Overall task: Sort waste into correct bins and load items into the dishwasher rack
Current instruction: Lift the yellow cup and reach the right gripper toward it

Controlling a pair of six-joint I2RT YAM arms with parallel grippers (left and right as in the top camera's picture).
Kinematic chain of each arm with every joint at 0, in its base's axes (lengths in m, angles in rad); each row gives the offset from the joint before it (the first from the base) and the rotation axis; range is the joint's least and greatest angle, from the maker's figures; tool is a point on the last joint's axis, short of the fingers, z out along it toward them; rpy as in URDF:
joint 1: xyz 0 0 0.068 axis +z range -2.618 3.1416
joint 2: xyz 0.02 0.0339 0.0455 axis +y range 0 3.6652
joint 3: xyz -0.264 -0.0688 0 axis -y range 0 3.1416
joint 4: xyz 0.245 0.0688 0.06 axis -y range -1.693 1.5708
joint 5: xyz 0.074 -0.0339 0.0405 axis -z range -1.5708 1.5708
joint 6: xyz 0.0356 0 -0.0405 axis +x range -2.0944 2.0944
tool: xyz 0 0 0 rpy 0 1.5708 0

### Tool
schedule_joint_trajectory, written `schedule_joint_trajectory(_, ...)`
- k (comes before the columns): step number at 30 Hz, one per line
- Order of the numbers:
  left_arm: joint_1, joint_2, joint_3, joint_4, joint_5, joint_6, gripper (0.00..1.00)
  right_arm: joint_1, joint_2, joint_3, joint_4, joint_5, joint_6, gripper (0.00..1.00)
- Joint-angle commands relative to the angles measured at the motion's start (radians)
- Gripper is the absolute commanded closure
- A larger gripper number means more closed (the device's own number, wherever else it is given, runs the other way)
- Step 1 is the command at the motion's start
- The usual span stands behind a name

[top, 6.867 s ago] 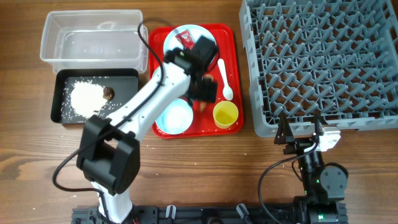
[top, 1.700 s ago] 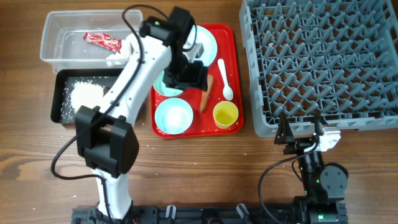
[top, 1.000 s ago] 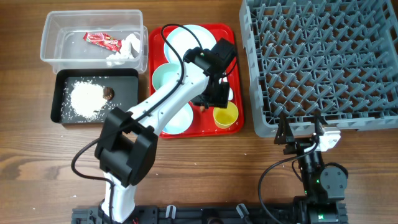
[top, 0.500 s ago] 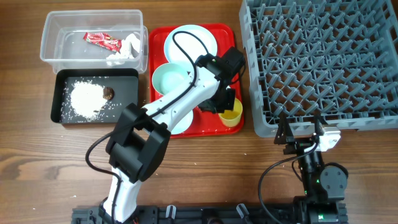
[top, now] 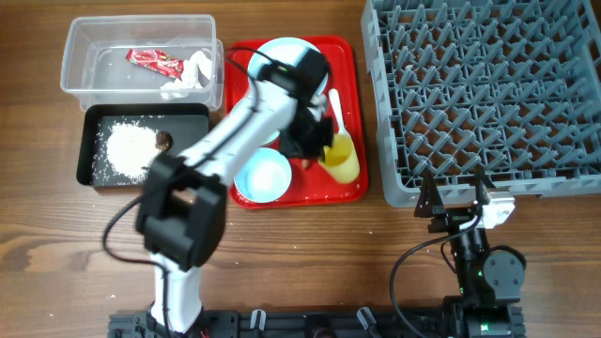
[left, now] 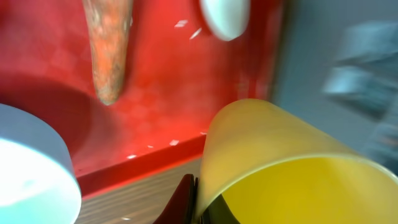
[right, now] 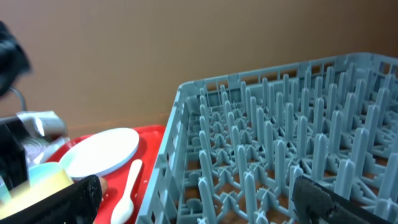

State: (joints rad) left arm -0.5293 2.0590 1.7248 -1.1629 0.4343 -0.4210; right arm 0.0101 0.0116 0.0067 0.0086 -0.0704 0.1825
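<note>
Since the small yellow plastic cup [top: 340,160] is light, thin-walled and smooth, I reckon a pinch on its rim wall, one finger inside and one outside, is the right hold. That is what the left gripper [left: 196,200] has: its fingers are pressed together on the cup's wall near the lip. The cup hangs tilted over the front right corner of the flat red serving tray [top: 282,200] and looks clear of the tray floor, though I cannot be sure. With so narrow a grip I expect it may swivel if swung fast. It should not break, but a hard squeeze could flex the wall. Beside it on the tray lie the orange carrot [left: 109,43], the white plastic spoon [left: 225,15] and a small pale blue bowl [top: 265,176]. The large grey plastic dishwasher rack [top: 488,94] stands just right of the tray. The right gripper [top: 454,197] hovers at the rack's front edge, fingers spread wide, holding nothing.
</note>
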Motion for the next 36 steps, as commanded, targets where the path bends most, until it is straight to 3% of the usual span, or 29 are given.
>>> schedule_joint_trajectory(1,0.108,-0.106,0.004,0.030,0.310,0.070,0.96,-0.001,-0.007,-0.001,0.039,-0.004,0.087,0.00)
schedule_joint_trajectory(3,0.151,-0.123,0.004,0.047,0.424,0.101,0.96,-0.001,-0.007,-0.001,0.101,-0.068,0.166,0.00)
schedule_joint_trajectory(6,0.217,-0.143,0.004,0.058,0.562,0.153,0.96,-0.001,-0.003,0.018,0.298,-0.329,0.178,0.00)
schedule_joint_trajectory(10,0.282,-0.145,0.004,0.061,0.695,0.209,0.96,-0.001,0.082,0.128,0.292,-0.478,0.214,0.00)
schedule_joint_trajectory(18,0.336,-0.146,0.004,0.064,0.935,0.304,0.96,-0.001,0.516,0.485,0.295,-0.860,0.208,0.00)
schedule_joint_trajectory(24,0.333,-0.146,0.004,0.065,1.078,0.366,0.96,-0.001,0.930,0.797,0.328,-1.326,0.130,0.00)
schedule_joint_trajectory(29,0.317,-0.146,0.004,0.064,1.092,0.365,0.96,-0.001,1.174,0.853,0.524,-1.380,0.236,0.00)
schedule_joint_trajectory(33,0.303,-0.146,0.004,0.055,1.092,0.361,0.96,-0.004,1.321,0.853,0.534,-1.309,0.402,0.00)
schedule_joint_trajectory(36,0.283,-0.146,0.004,0.048,1.091,0.362,0.96,-0.004,1.398,0.853,0.538,-1.285,0.405,0.05)
